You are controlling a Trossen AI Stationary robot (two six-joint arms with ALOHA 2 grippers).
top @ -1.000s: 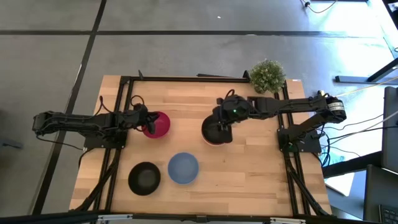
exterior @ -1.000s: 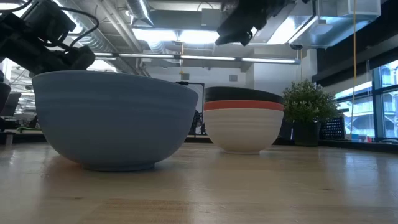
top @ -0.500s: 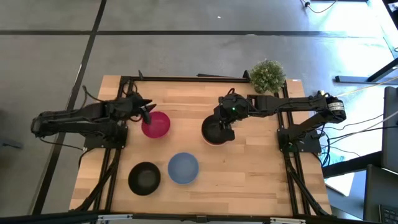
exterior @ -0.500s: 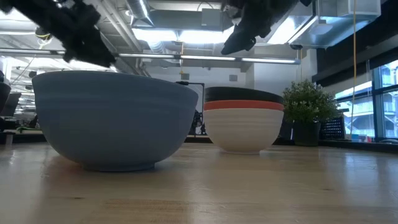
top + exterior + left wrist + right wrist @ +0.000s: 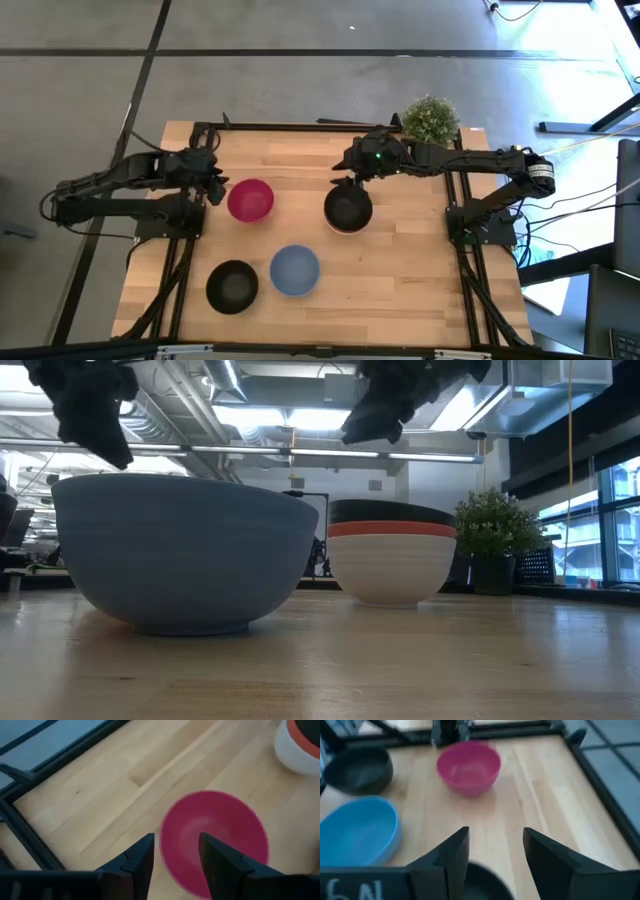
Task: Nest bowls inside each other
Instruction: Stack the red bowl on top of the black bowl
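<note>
A magenta-pink bowl [image 5: 250, 200] rests by its base on the table's left half. My left gripper [image 5: 213, 186] hovers open just to the left of it, touching nothing; in the left wrist view the gripper [image 5: 176, 838] stands above the pink bowl [image 5: 225, 840]. A stack with a black bowl [image 5: 390, 512] in a red bowl [image 5: 390, 529] in a white bowl [image 5: 390, 568] stands right of centre [image 5: 347, 208]. My right gripper [image 5: 350, 166] is open above the stack's far rim. A blue bowl [image 5: 295, 270] and a second black bowl [image 5: 232, 286] sit near the front.
A small green potted plant [image 5: 430, 120] stands at the far right corner. Black frame rails [image 5: 185, 250] run along the table's left and right sides. Bare wood lies between the pink bowl and the stack and along the near edge.
My left gripper has drawn back from the pink bowl's left rim toward the table's left and far side; the bowl stays where it was. My right gripper has moved from over the stack's middle toward the table's far edge.
</note>
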